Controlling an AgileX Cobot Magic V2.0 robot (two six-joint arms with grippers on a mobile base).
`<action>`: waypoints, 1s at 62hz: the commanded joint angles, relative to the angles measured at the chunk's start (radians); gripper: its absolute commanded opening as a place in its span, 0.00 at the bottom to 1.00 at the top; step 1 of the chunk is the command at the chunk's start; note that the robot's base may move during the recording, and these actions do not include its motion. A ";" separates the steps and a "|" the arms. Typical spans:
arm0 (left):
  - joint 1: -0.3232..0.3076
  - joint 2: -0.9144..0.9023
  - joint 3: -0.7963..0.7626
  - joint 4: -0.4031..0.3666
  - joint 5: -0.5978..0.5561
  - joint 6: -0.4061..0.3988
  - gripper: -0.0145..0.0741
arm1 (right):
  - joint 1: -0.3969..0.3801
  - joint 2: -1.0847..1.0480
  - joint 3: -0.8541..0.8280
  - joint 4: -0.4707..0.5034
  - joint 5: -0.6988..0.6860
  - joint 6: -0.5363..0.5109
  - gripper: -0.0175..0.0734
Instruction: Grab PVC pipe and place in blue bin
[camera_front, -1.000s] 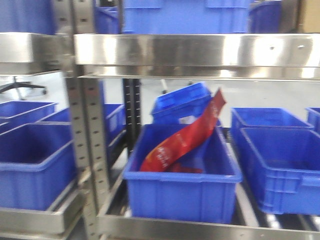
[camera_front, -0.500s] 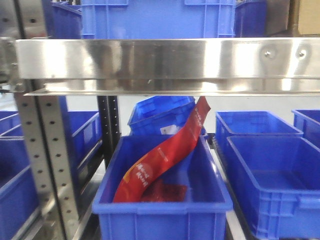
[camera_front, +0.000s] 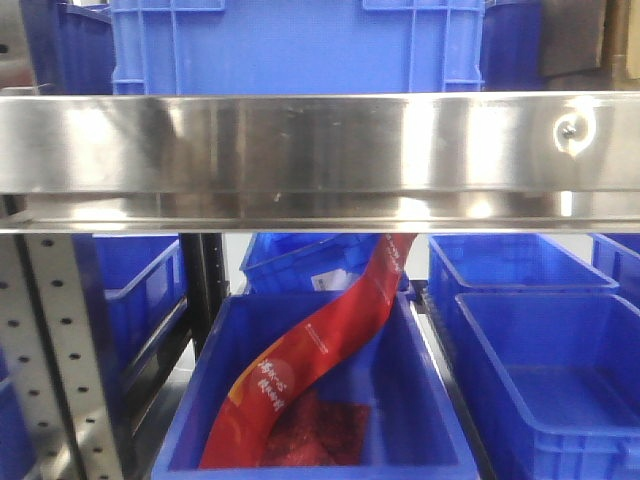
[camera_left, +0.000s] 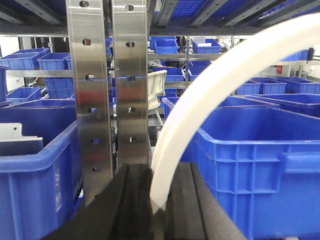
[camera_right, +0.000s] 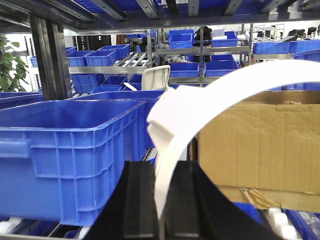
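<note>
We see part of the gripper itself (camera_left: 215, 85) in the left wrist view as a white band that rises from between the black fingers of the left gripper (camera_left: 160, 172) and sweeps up in a wide arc to the top right corner. That gripper holds no pipe. In the right wrist view a white arc likewise climbs out of the right gripper (camera_right: 162, 170) and is part of it. A broader flat patch lies on the arc just above the fingers before it curves off to the right. The pipe is held by neither gripper. Behind the left gripper stands a perforated steel upright (camera_left: 92, 100), with a large blue tub (camera_left: 250, 150) to its right and another tub (camera_left: 35, 170) to its left. Rows of racked blue containers lie farther back. Behind the right gripper we find a deep blue crate (camera_right: 75, 150) on the left and a cardboard box (camera_right: 260, 145) on the right, with a green plant (camera_right: 10, 65) at the far left edge. From the front view a polished steel shelf rail (camera_front: 300, 150) crosses the picture. Below it a blue bin (camera_front: 410, 400) holds a long red packet (camera_front: 320, 350) that leans up toward the rail. Neighbouring bins (camera_front: 540, 370) sit just beside it on the right.
</note>
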 joint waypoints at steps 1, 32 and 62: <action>-0.005 -0.005 -0.001 0.001 -0.029 -0.001 0.04 | -0.007 -0.003 -0.003 -0.006 -0.021 -0.002 0.01; -0.005 -0.005 -0.001 0.001 -0.029 -0.001 0.04 | -0.007 -0.003 -0.003 -0.006 -0.021 -0.002 0.01; -0.005 -0.005 -0.001 0.001 -0.029 -0.001 0.04 | -0.007 -0.003 -0.003 -0.006 -0.021 -0.002 0.01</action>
